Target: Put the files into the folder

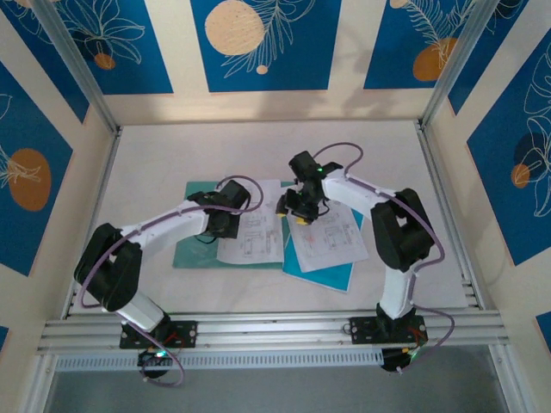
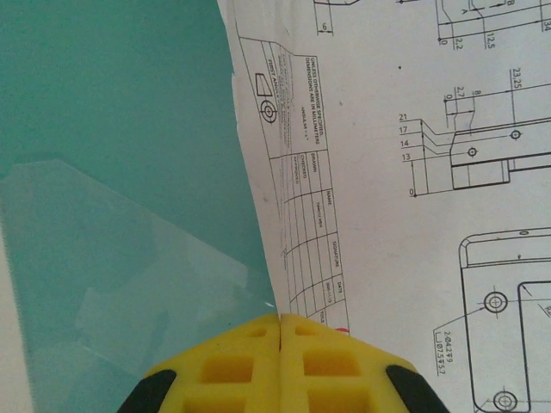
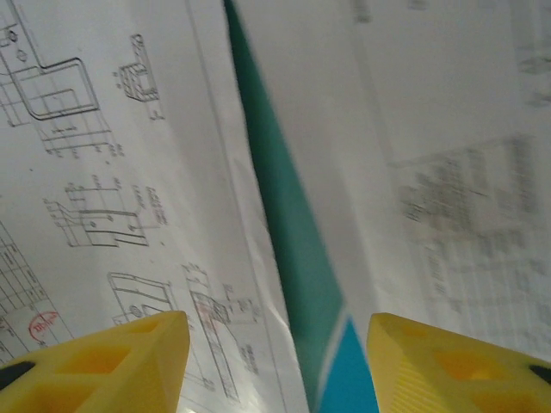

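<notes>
Files (image 1: 258,231): white sheets printed with black engineering drawings, lying flat on the open folder and a blue card beside it, near the middle of the table; two sheets can be told apart from above.
Left sheet (image 1: 251,239): on the teal folder, reaching toward its right edge. The left wrist view shows its title block, dimensioned part outlines (image 2: 413,172) and a small red mark at the edge beside the fingertips.
Right sheet (image 1: 330,245): at 3 o'clock of the left sheet, on a separate bright blue card, skewed against its neighbour.
Folder (image 1: 191,249): teal card, opened flat. Bare teal shows at 9 o'clock of the left sheet and bright blue at 5 o'clock of the right sheet. In the right wrist view a narrow teal strip (image 3: 293,232) runs between the two sheets.
Clear panel (image 2: 129,284): translucent film lying on the bare teal leaf, at 9 o'clock of the left sheet's edge.
Left gripper (image 1: 229,215): yellow fingers (image 2: 232,366) pressed together, tips at the left sheet's edge where paper meets teal. Whether that edge is nipped cannot be told.
Right gripper (image 1: 298,212): yellow fingers (image 3: 129,361) apart, one over each sheet, with the teal strip between them. Contact with the paper cannot be told.
Table (image 1: 379,163): white surface, bare at 12 o'clock of the folder.
</notes>
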`<state>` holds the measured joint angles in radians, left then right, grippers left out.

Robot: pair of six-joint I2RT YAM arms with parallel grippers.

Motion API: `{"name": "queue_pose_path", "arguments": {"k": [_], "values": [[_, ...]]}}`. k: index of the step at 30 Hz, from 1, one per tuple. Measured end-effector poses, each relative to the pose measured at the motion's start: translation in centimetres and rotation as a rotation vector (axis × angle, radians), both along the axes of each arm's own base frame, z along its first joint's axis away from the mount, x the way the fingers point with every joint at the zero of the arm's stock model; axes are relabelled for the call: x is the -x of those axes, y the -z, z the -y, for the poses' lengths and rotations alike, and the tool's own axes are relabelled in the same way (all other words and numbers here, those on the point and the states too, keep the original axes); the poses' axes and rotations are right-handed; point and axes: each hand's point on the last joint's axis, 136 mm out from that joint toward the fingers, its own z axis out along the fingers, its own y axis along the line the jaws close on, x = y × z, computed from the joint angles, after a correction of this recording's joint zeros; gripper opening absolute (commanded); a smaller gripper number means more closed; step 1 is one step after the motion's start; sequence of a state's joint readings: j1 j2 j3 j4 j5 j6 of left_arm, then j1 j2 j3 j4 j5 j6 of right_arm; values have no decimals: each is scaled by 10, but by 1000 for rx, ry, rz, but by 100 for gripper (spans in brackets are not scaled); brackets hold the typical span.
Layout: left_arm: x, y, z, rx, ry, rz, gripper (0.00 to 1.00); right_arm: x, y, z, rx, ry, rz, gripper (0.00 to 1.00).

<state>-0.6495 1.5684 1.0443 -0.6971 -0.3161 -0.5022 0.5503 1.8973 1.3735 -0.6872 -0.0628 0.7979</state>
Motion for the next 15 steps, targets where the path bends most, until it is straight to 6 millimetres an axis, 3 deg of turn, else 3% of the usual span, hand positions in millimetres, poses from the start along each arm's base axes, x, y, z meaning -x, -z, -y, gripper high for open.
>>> {"name": "queue_pose_path", "arguments": {"k": [5, 15], "values": [[0, 1, -7, -14, 0, 0, 0, -6, 16, -21, -13, -18, -30, 57], [6, 9, -14, -36, 10, -24, 0, -17, 28, -36, -44, -21, -53, 52]]}}
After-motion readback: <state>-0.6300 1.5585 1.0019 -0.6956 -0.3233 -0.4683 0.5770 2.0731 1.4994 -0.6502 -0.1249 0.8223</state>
